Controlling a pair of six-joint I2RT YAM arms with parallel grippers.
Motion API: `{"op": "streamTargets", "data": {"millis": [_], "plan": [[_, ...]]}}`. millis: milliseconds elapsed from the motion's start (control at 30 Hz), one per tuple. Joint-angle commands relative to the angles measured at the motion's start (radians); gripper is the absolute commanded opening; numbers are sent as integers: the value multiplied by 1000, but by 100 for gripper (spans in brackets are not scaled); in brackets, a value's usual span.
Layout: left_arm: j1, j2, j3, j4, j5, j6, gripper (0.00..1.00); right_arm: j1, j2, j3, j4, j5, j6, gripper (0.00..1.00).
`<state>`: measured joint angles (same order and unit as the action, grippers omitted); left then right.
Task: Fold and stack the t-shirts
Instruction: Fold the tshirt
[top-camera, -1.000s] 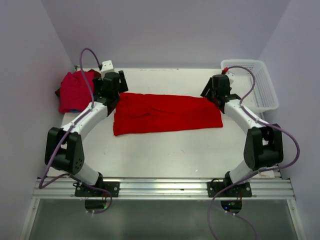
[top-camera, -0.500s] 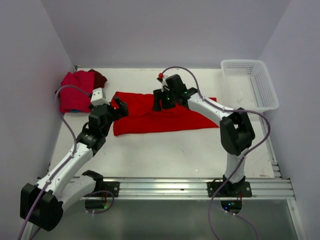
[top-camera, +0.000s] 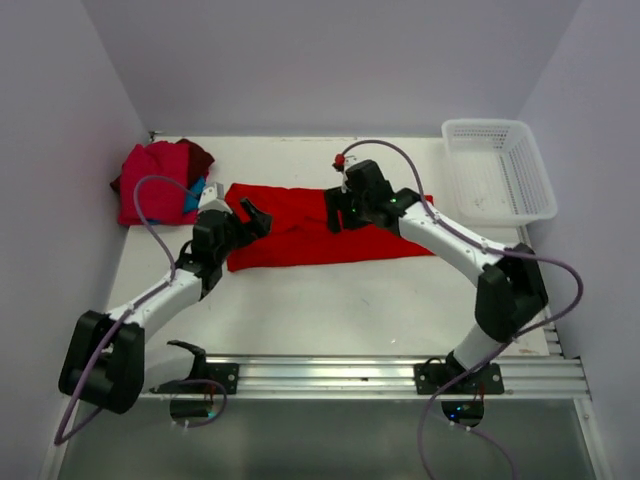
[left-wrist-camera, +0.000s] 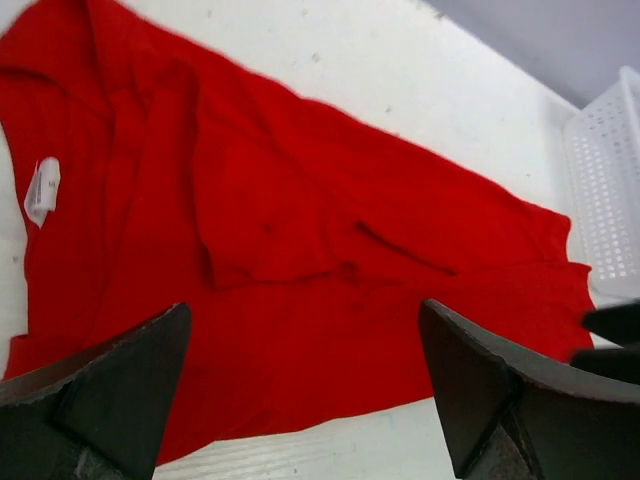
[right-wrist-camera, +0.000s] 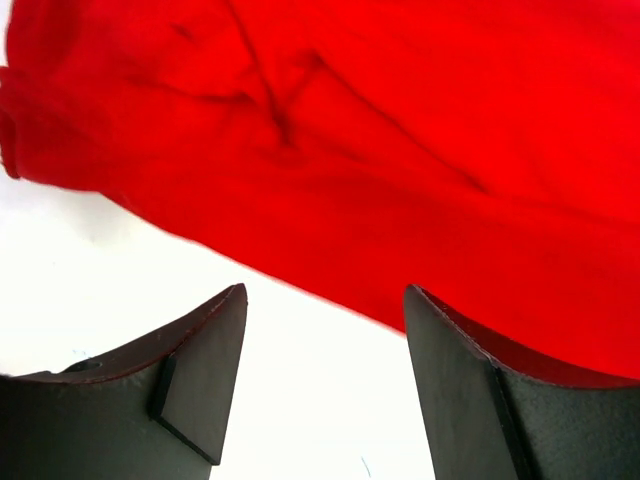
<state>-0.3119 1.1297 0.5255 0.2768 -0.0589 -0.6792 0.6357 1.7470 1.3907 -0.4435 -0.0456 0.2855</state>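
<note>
Left gripper (top-camera: 255, 215): jaws wide apart with nothing between them, at the left end of the red shirt (top-camera: 300, 240).
Right gripper (top-camera: 335, 215): jaws apart, nothing gripped, above the shirt's middle; in its wrist view the cloth edge crosses just ahead of its fingertips (right-wrist-camera: 225, 330).
Red shirt: a long folded band lying flat on the surface (top-camera: 330, 300), running from the left gripper past the right one.
Folded pile (top-camera: 155, 180): red, maroon and teal shirts, beyond and left of the left gripper, apart from it.
Basket (top-camera: 535, 170): well to the right gripper's right.
</note>
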Motion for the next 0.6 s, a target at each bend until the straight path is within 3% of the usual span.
{"op": "streamTargets", "data": {"millis": [0,200,433,567], "plan": [[34,141,59,85,79,-150,98,-2,-238,-102,11,191,0,68],[42,269,125,94,88,-236,93,-2,-414,-173,-44,289,9,70],[62,364,156,85,83,-279,85,-2,-487,-213,-67,311,29,68],[63,396,183,41,88,-299,74,-4,-501,-229,-80,332,34,68]]}}
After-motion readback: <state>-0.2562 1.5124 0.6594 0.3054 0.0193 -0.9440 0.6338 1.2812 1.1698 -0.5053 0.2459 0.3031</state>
